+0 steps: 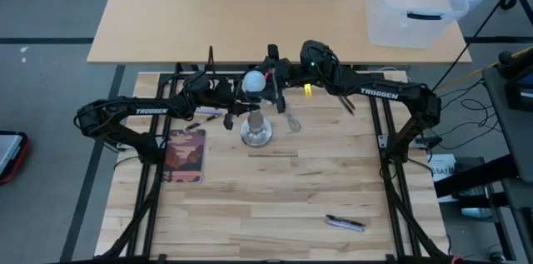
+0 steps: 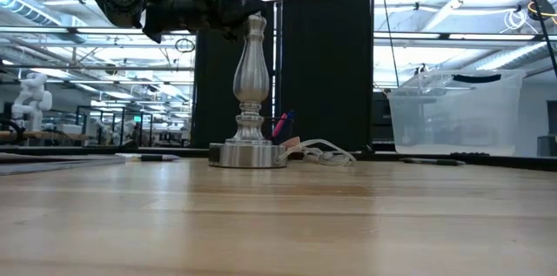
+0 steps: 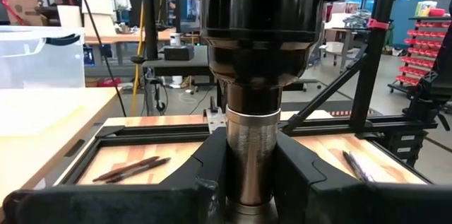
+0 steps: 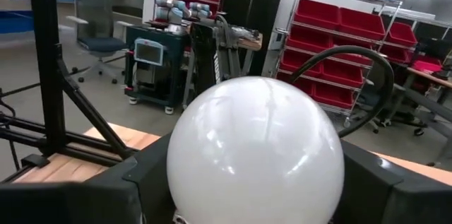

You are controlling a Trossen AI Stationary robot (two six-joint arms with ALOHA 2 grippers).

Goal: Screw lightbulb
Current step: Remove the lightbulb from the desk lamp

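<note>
The silvery socket stand [image 2: 250,93] rests upright on its round disc foot [image 1: 256,135] at mid-table; its black socket [image 3: 258,26] tops the post. The frosted white lightbulb [image 1: 254,82] sits right over the stand's top, and its screw base is hidden. My left gripper [image 1: 237,104] comes in from the table's left, shut on the post under the socket. My right gripper [image 1: 270,81] comes from the right, opening around the bulb's globe [image 4: 254,146]. My left gripper pinches the stand's silvery neck [image 3: 248,146], just below the black socket, between its two fingers [image 3: 205,178]. The fingers come level from the table's left and lie across the upright post. The stand's foot stays on the table. My right gripper has the bulb's round globe [image 4: 185,171] between its two fingers [image 4: 138,178], one on each side. The fingers come level from the table's right. The globe hides its screw base, so where the base sits cannot be told.
A book [image 1: 185,156] lies left of the stand, with pens [image 1: 208,115] behind it. A cable with plug [image 1: 292,121] lies right of the foot, and a pen [image 1: 346,223] lies near the front right. A clear bin [image 1: 416,6] stands on the far table.
</note>
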